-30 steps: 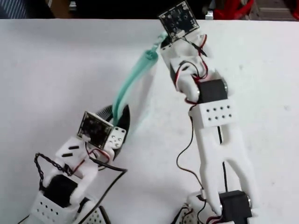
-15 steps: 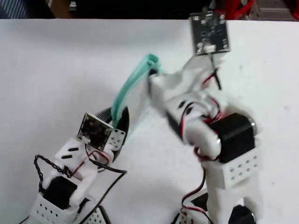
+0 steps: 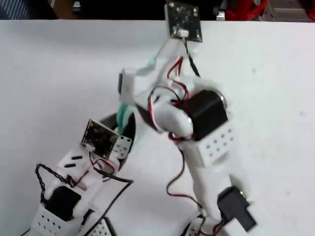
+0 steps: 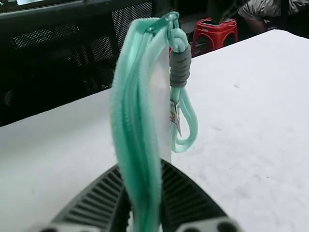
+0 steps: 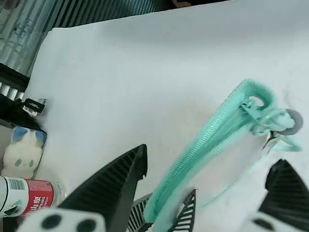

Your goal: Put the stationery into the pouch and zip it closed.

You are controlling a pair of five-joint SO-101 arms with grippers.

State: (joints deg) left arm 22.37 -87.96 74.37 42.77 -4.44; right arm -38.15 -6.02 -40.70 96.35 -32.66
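Only one pouch (image 4: 137,121) shows, pinched by left end effector (image 4: 140,169); right end effector (image 5: 211,155) gapes wide.

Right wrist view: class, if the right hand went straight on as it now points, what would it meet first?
Probably the pouch: its teal zipper edge, gripped by the left hand, lies ahead of the open right hand, between its jaws, though depth is unclear.

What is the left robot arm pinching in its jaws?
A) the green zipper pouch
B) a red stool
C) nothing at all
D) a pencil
A: the left gripper has its jaws shut on the edge of the green pouch, which stands up between them.
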